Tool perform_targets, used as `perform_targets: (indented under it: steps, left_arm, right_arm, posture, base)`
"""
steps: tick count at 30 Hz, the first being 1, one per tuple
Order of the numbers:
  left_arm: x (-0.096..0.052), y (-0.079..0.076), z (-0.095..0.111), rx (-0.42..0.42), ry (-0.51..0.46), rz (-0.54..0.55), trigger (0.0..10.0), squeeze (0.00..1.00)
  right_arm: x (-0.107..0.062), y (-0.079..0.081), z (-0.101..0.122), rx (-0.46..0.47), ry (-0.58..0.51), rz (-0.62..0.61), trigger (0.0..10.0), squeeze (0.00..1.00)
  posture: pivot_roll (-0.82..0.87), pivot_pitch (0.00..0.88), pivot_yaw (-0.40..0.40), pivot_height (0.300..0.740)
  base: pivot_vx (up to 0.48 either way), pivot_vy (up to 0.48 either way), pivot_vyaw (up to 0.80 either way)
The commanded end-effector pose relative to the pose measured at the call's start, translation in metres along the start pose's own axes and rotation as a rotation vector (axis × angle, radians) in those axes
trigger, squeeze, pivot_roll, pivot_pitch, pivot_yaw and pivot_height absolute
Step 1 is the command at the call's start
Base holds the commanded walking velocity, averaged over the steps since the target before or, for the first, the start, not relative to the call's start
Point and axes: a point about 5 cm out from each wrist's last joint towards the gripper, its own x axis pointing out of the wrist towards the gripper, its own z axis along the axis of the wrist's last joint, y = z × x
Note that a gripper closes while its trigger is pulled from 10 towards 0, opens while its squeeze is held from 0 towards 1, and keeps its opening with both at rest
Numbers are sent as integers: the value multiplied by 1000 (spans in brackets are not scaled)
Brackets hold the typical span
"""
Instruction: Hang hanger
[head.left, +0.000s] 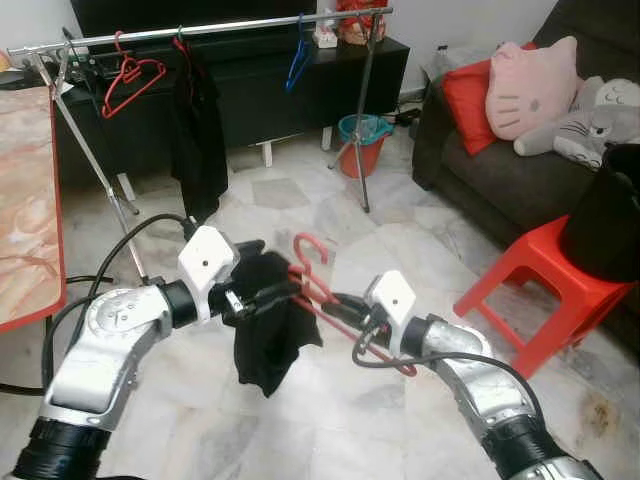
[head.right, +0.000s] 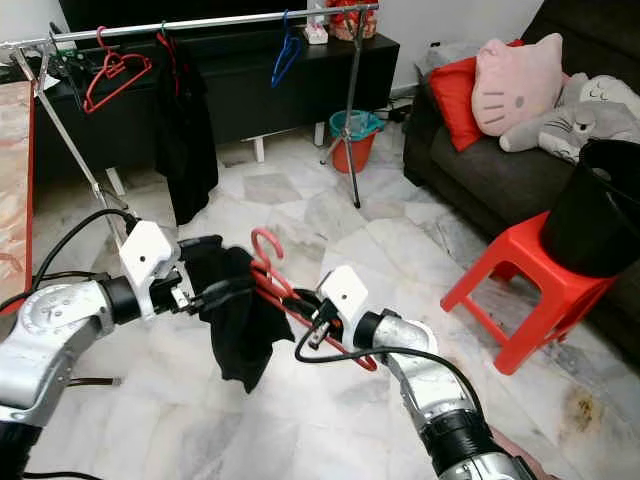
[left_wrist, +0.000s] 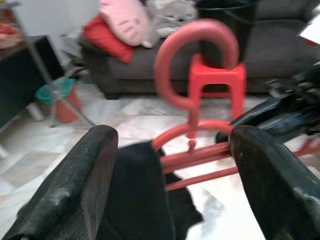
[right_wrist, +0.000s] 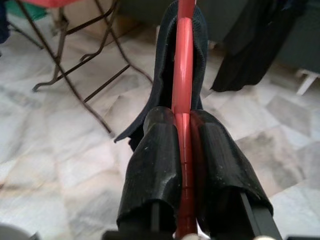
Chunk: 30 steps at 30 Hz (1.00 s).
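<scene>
Midair, red hanger (head.left: 325, 290) crosswise, hook up; right hand (head.left: 335, 303) clamping it, left hand (head.left: 262, 295) wide.

Home living room: dark sofa (head.left: 500, 180) with plush cushions (head.left: 530, 85), marble floor (head.left: 400, 250), clothes rack (head.left: 200, 30).

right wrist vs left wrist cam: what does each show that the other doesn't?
Right wrist: the right gripper shut on the red hanger, its bar pinched between both fingers, plus the legs of the table.
Left wrist: the hanger's hook standing upright between the open fingers of the left gripper, with the red stool, the sofa and the pink cushion behind.
Both: the red hanger, the black garment draped on it, and the marble floor.
</scene>
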Motion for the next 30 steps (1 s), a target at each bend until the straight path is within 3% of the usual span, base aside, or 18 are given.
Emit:
perform_targets:
  steps: [1,6,8,10,12,19,20,22,26,30]
  left_arm:
    - [0,6,-3,15,-1,99,10000,0]
    - [1,15,-9,0,-2,246,10000,0]
    - [-1,23,-14,-15,-4,374,10000,0]
    - [-1,24,-16,-17,3,400,10000,0]
    - [6,14,-26,-72,39,419,10000,0]
    - [26,-6,-35,-132,103,407,10000,0]
    - [36,-19,-41,-108,157,368,10000,0]
    - [43,-27,-43,-126,177,360,10000,0]
    - [54,-35,-45,-154,207,374,10000,0]
    - [64,-38,-40,-129,216,408,10000,0]
  right_arm:
    - [2,-11,18,-34,-88,-71,0,0]
    - [5,-12,23,-47,-117,-103,0,0]
    - [8,-14,24,-48,-130,-141,0,0]
    - [8,-14,25,-51,-134,-153,0,0]
    - [13,-11,26,-37,-151,-172,0,0]
    - [17,-9,28,-36,-160,-178,0,0]
    - [19,-9,29,-36,-165,-185,0,0]
    - [21,-9,32,-32,-174,-192,0,0]
    - [24,-10,38,-29,-190,-199,0,0]
    - [27,-7,42,-37,-197,-189,0,0]
  posture:
    - [63,31,-66,740]
    - [62,28,-68,740]
    - [65,22,-66,740]
    - [66,18,-66,740]
    - [66,14,-64,740]
    - [65,8,-60,740]
    - [67,6,-55,740]
    - [61,5,-53,740]
    - [61,9,-51,740]
    - [59,21,-47,740]
  base:
    - [0,0,0]
    - [0,0,0]
    - [0,0,0]
    - [0,0,0]
    - [0,0,0]
    - [0,0,0]
    - [0,0,0]
    - [0,0,0]
    - [0,0,0]
    - [0,0,0]
